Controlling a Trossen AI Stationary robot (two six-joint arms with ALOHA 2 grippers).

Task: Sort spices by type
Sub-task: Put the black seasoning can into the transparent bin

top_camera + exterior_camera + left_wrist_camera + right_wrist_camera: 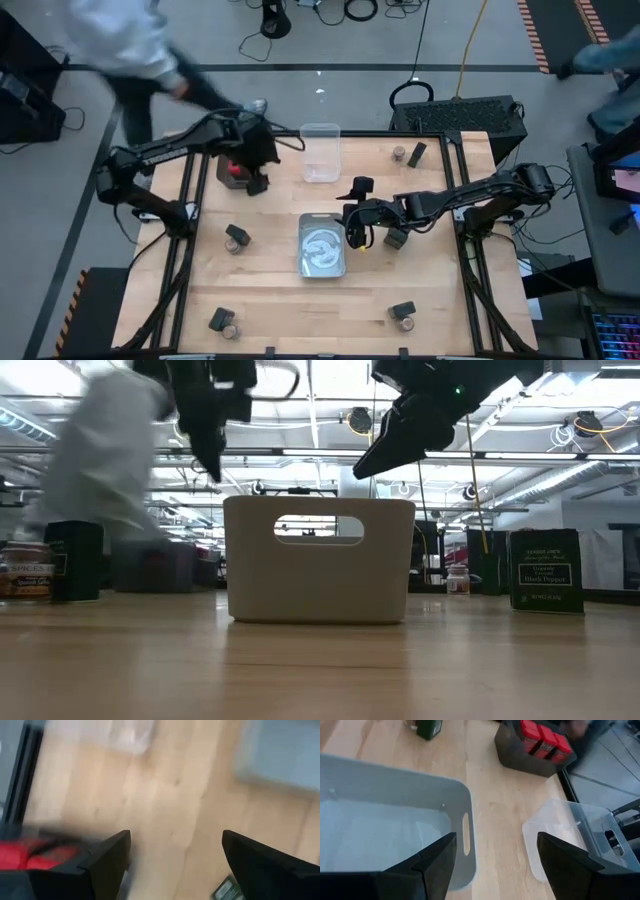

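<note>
a: where were the hands seen?

b: left hand (258, 172) was held above a dark bin (532, 755) at the far left of the bench (270, 300), fingers spread wide, nothing gripped. red boxes (543, 741) were already grouped inside that bin, so likely one kind was being collected there.

a: right one?

b: right hand (357, 232) was held just beside the grey bin (322, 245) at mid bench, fingers also well apart, nothing held. a dark container (396, 238) was seen close to that arm, not gripped.

a: rest of the spices?

b: scattered, well apart. black box with a small jar (236, 237) left of the grey bin, pairs at the near edge (223, 322) and (403, 314), another pair at the far right (408, 153). sorting was judged barely begun for those. a clear bin (321, 152) was left at the far side, apparently with nothing in it.

a: surface, room?

b: pale wood plank top on a black frame. cables were seen on the floor behind, strip lights overhead in the low view. a person (130, 45) in a light top was passing behind the left arm; a second person's sleeve (605, 55) was seen at the right edge.
</note>
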